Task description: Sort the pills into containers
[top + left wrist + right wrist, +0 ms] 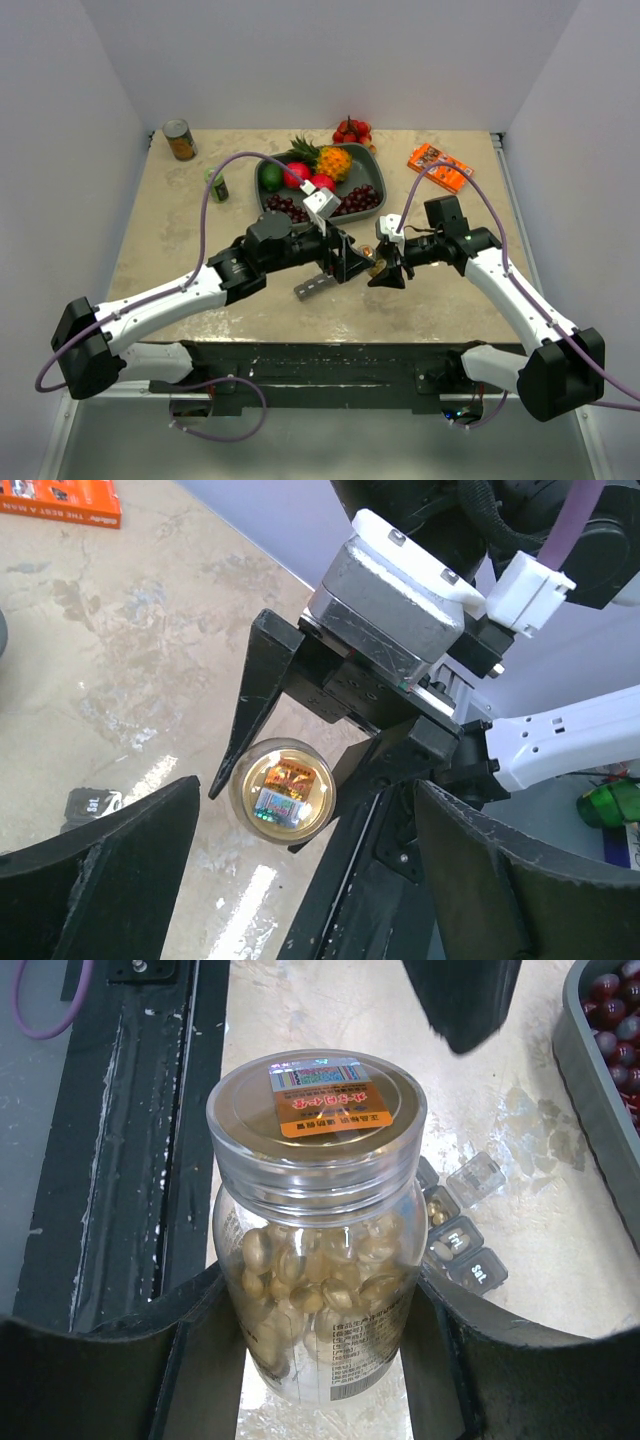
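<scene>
Nearest us, at the table's [160, 230] front edge, both arms reach inward and meet near the middle. The right gripper [386, 270] is clamped on the lower body of a clear pill bottle [320, 1260], one finger on each side. We see it packed with golden pills [310, 1280]. Its clear lid [318, 1110] is on and carries an orange-and-blue sticker.

The left gripper [345, 262] faces that lid with its fingers [100, 880] spread wide and the lid between them. It is close to the lid, but we cannot tell whether it touches.

On the table to the left of the bottle lie the containers [465, 1240], a narrow grey strip of small compartments. One clear flap [476, 1178] stands open, and a few golden pills show in the cells beside it.

Further back sits a grey fruit tray [372, 166] with dark grapes [358, 200], a pineapple [330, 160] and other fruit. An orange box [440, 167] lies to its right and a small green bottle [217, 186] stands to its left. At the far edge we find a tin can [180, 140] and a cluster of tomatoes [352, 130].
</scene>
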`<move>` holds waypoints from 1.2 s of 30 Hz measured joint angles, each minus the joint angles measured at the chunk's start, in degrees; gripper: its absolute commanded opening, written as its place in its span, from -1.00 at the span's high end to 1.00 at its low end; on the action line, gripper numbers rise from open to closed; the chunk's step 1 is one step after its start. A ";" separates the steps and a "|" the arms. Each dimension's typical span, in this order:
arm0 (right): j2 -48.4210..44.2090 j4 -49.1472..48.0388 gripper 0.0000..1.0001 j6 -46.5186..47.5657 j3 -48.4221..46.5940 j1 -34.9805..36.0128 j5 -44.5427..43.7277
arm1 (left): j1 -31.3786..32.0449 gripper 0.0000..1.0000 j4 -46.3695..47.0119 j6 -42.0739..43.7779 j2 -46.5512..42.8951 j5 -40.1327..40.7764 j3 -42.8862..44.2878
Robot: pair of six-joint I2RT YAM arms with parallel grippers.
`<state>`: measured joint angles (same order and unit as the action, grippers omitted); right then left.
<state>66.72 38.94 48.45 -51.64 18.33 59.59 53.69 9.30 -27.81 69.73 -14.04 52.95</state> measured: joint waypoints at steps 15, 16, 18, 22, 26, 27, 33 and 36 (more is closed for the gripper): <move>0.00 -0.04 1.00 -0.07 0.00 -0.02 -0.33 | 2.27 0.31 -12.20 2.12 7.61 4.50 9.35; 0.09 0.07 1.00 -0.20 0.00 -0.02 -0.66 | 2.29 0.39 -12.57 2.47 7.87 4.52 9.66; 0.11 0.02 1.00 -0.15 0.00 -0.02 -0.74 | 2.36 0.70 -13.31 3.28 8.13 4.63 10.25; 0.11 -0.37 1.00 0.04 0.00 -0.02 -0.83 | 2.36 1.00 -14.49 5.92 8.15 3.80 10.91; 0.11 -1.05 1.00 0.61 0.00 0.04 -0.98 | 2.32 1.00 -14.82 11.69 8.15 1.92 11.13; 0.11 -1.11 1.00 0.79 0.00 0.04 -1.05 | 2.32 1.00 -14.80 13.62 8.13 1.36 11.13; 0.11 -1.38 0.77 1.14 0.00 0.11 -0.98 | 2.25 1.00 -14.71 18.99 7.93 -0.11 11.04; 0.11 -1.44 0.14 1.11 0.00 0.15 -0.79 | 2.25 1.00 -14.03 18.91 7.52 -0.07 10.45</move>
<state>66.83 37.50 49.56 -51.64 18.48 58.81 55.94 -4.73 -8.91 77.25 -14.11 63.40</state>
